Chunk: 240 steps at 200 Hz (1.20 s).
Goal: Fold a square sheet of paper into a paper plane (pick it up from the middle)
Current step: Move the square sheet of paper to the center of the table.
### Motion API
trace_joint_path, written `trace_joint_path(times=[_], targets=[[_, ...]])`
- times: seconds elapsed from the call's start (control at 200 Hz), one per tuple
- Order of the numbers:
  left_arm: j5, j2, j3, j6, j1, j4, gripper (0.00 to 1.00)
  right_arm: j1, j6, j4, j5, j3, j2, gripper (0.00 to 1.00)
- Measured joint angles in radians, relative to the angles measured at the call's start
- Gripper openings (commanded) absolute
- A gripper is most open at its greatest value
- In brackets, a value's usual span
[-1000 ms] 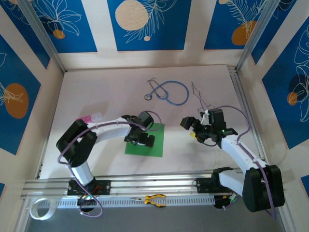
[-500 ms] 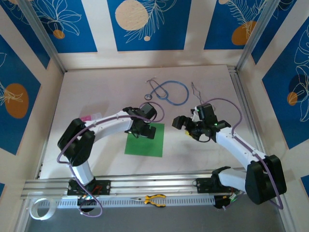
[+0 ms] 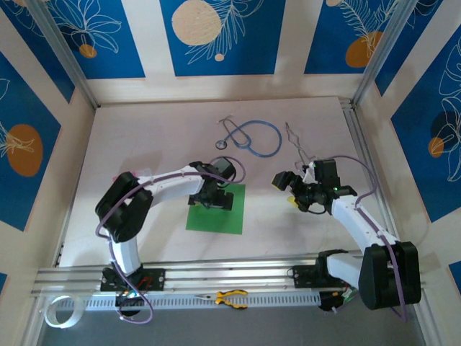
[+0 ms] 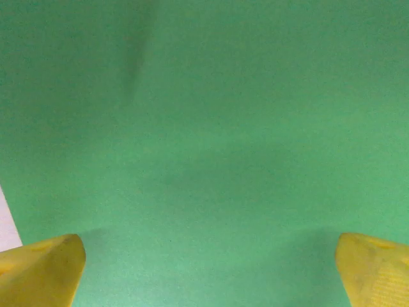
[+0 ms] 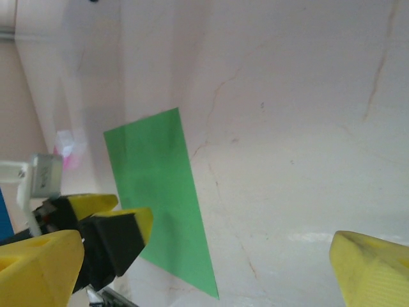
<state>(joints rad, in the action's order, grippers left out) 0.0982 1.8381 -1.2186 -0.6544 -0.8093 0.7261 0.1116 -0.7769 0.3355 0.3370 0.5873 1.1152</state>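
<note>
The square sheet of paper (image 3: pixel 215 219) is bright green and lies flat on the white table, left of centre. My left gripper (image 3: pixel 216 197) is low over the sheet's far half. In the left wrist view the green sheet (image 4: pixel 211 128) lies close under the left gripper (image 4: pixel 208 275), whose yellow fingertips (image 4: pixel 39 268) stand far apart, open and empty. My right gripper (image 3: pixel 286 186) hovers to the right of the sheet, apart from it. In the right wrist view the right gripper (image 5: pixel 204 268) is open and empty, with the green sheet (image 5: pixel 156 192) to its left. No paper plane is in view.
A blue stethoscope (image 3: pixel 252 137) lies at the back, with a bent wire (image 3: pixel 297 142) to its right. A small pink and white piece (image 3: pixel 134 175) sits just behind the left arm. Yellow-handled pliers (image 3: pixel 230 297) rest on the front rail.
My right gripper swung left toward the sheet, then back to the right. The left gripper shifted slightly toward the sheet's far edge and stays over it. The sheet has not moved.
</note>
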Motion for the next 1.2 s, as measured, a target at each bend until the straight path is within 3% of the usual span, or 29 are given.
trace_joint_path(times=[0.6, 1.201], targets=[[0.150, 0.074, -0.086, 0.082, 0.018, 0.087, 1.00, 0.117, 0.054, 0.002, -0.032, 0.043, 0.081, 0.99], [0.057, 0.003, -0.099, 0.056, 0.019, 0.099, 1.00, 0.131, 0.085, 0.045, -0.071, 0.062, 0.081, 0.99]])
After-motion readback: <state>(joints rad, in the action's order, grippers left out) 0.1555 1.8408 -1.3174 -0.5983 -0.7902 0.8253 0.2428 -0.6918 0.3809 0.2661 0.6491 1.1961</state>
